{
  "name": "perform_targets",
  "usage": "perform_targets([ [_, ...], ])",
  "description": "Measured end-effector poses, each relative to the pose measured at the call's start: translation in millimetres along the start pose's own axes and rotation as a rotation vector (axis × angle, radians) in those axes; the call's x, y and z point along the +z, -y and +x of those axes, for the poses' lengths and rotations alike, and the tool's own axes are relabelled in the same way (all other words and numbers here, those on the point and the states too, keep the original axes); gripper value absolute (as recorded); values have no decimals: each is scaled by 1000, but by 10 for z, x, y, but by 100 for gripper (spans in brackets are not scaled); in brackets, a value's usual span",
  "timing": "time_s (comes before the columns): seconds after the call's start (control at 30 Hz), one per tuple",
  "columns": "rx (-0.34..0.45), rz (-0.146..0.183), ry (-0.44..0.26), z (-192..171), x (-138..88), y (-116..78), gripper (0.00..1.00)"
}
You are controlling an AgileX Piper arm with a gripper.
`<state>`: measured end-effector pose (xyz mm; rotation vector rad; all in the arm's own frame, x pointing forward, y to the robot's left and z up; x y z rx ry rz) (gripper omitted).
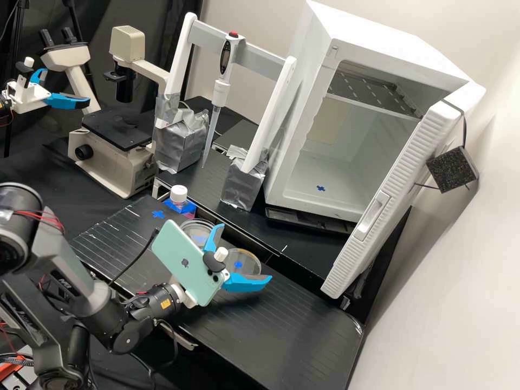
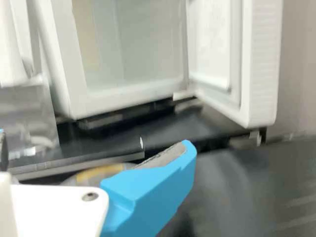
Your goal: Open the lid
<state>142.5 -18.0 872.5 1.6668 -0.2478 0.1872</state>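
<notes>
Two bright blue fingers (image 1: 248,282) wide apart near a round clear plastic dish (image 1: 252,264)

My blue gripper (image 1: 245,253) is open, low in the middle of the frame. In the high view that dish shows in the gap between the fingers. I can't tell if they touch it. The dish has a blue mark and sits on a flat black ribbed board (image 1: 303,330). Another round clear dish with a blue mark (image 1: 190,228) is just beside it, up and to the left. I can't tell which dish's lid is the one to open, or if each has its lid on.

Farther up and left I see a small bottle with pink in it (image 1: 176,206), with its round white cap (image 1: 179,193) on. A mint green phone (image 1: 181,262) is by my gripper.

A big white box with a shelf (image 1: 401,49) fills the upper right, and its thick white door (image 1: 346,265) is open. A grey and white pipette (image 1: 220,92) points down near the top middle. A cream and black microscope (image 1: 128,43) stands at the upper left.
</notes>
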Motion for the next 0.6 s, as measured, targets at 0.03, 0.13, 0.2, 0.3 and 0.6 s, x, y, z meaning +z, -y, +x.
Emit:
perform_targets([
  [0.03,18,-4,-19,-8,-44,-13,100],
  [0.13,61,12,-107,-25,-222,-12,100],
  [0.2,89,18,-168,-28,-347,18,100],
  [0.3,69,56,-265,-41,-519,116,100],
  [0.6,-108,38,-356,-67,-757,535,100],
])
